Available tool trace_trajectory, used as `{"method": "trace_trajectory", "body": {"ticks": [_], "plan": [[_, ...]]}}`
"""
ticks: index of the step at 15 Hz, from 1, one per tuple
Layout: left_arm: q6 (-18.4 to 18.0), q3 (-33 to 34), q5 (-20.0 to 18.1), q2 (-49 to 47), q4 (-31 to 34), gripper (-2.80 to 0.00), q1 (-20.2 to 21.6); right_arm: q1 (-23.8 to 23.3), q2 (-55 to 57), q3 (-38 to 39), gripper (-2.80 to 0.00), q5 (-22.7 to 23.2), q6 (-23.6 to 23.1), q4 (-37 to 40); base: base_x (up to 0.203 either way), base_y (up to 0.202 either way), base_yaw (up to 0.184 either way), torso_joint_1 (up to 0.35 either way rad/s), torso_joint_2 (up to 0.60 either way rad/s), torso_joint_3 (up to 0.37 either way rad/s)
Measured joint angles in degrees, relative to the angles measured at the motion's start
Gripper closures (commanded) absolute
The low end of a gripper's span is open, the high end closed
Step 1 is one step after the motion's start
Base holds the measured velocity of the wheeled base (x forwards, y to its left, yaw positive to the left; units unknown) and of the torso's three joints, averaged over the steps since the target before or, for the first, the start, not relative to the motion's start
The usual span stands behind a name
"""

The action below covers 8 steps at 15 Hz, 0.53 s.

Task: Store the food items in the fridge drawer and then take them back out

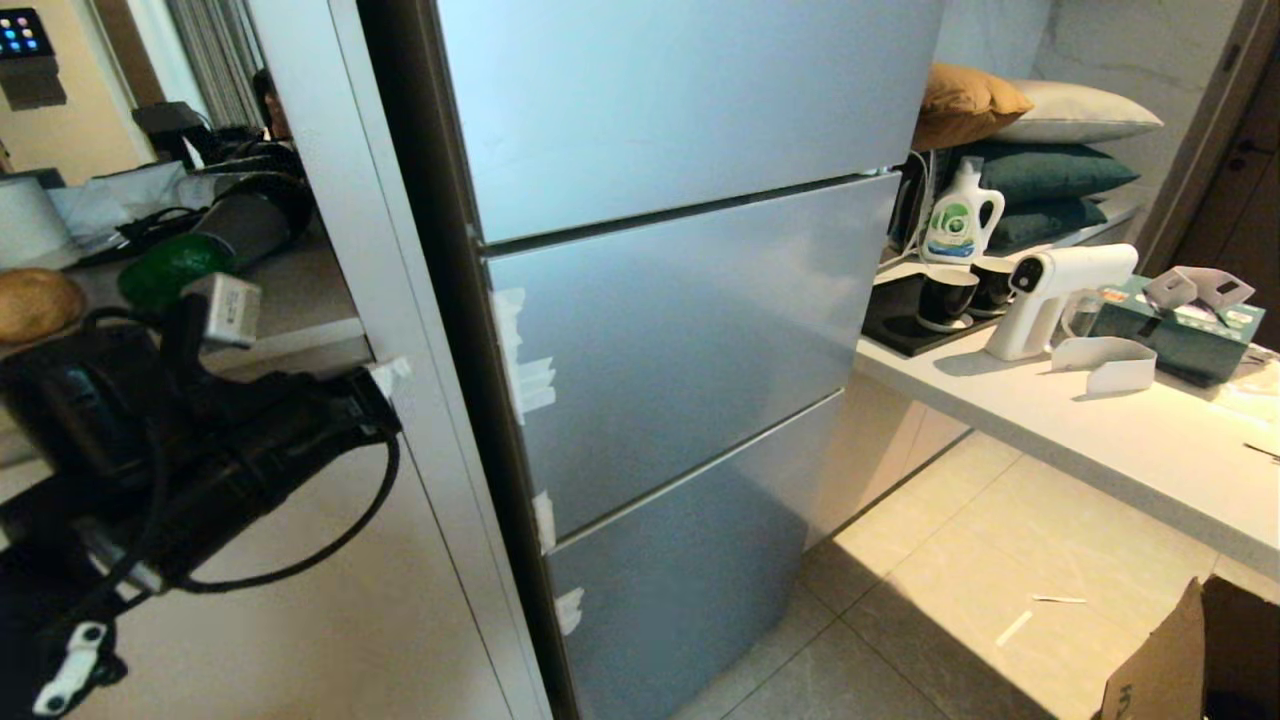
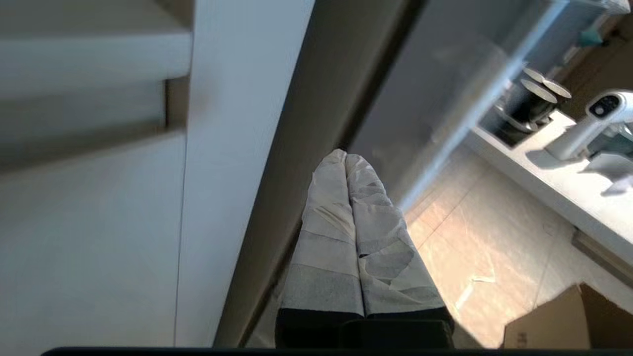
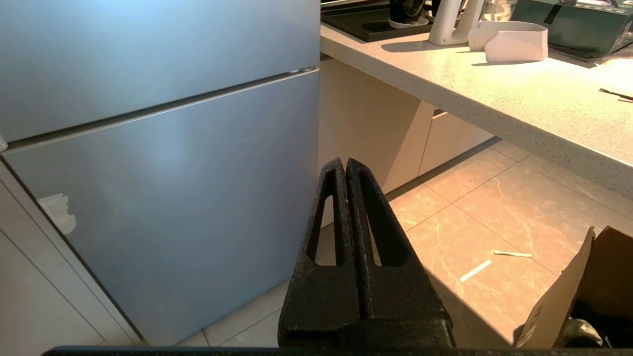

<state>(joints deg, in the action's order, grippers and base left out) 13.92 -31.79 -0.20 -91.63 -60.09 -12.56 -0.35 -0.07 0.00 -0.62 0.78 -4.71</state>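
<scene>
The tall silver-blue fridge (image 1: 680,320) stands with all three panels closed, so the fridge drawer is hidden. Two food items lie on the counter to its left: a dark-green bell pepper (image 1: 165,272) and a tan-brown potato (image 1: 35,300). My left gripper (image 1: 392,372) is raised in front of the pale cabinet side beside the fridge. Its white-taped fingers (image 2: 326,207) are shut on nothing and point at the dark gap along the fridge's left edge (image 2: 306,148). Low before the fridge's bottom panel (image 3: 163,163), my right gripper (image 3: 344,163) is shut and empty.
A white counter (image 1: 1100,440) on the right carries a detergent bottle (image 1: 958,215), black cups (image 1: 945,295), a white spray gun (image 1: 1060,290) and a tissue box (image 1: 1180,330). A cardboard box (image 1: 1180,660) sits on the tiled floor. A white paper roll (image 1: 25,220) stands far left.
</scene>
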Motion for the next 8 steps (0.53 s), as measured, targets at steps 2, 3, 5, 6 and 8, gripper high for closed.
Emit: {"method": "trace_trajectory", "body": {"ticks": [2, 3, 5, 6, 8], "plan": [[0.1, -2.28, 0.2, -2.3, -0.28, 0.0, -0.99, 0.0, 0.0, 0.0, 0.0, 0.02, 0.01, 0.0, 0.0, 0.0, 0.0, 0.0, 0.0, 0.0], [0.21, -3.19, 0.18, -3.09, -0.3, 0.0, -1.56, 0.0, 0.0, 0.0, 0.0, 0.0, 0.04, 0.0, 0.0, 0.0, 0.0, 0.0, 0.0, 0.0], [0.44, -5.15, 0.16, -4.58, -0.37, 0.0, -2.54, 0.0, 0.0, 0.0, 0.0, 0.0, 0.1, 0.0, 0.0, 0.0, 0.0, 0.0, 0.0, 0.0], [0.46, -6.41, 0.18, -5.32, -0.39, 0.0, -2.74, 0.0, 0.0, 0.0, 0.0, 0.02, 0.1, 0.0, 0.0, 0.0, 0.0, 0.0, 0.0, 0.0], [0.44, -8.64, 0.25, -6.64, -0.39, 0.0, -2.95, 0.0, 0.0, 0.0, 0.0, 0.01, 0.1, 0.0, 0.0, 0.0, 0.0, 0.0, 0.0, 0.0]]}}
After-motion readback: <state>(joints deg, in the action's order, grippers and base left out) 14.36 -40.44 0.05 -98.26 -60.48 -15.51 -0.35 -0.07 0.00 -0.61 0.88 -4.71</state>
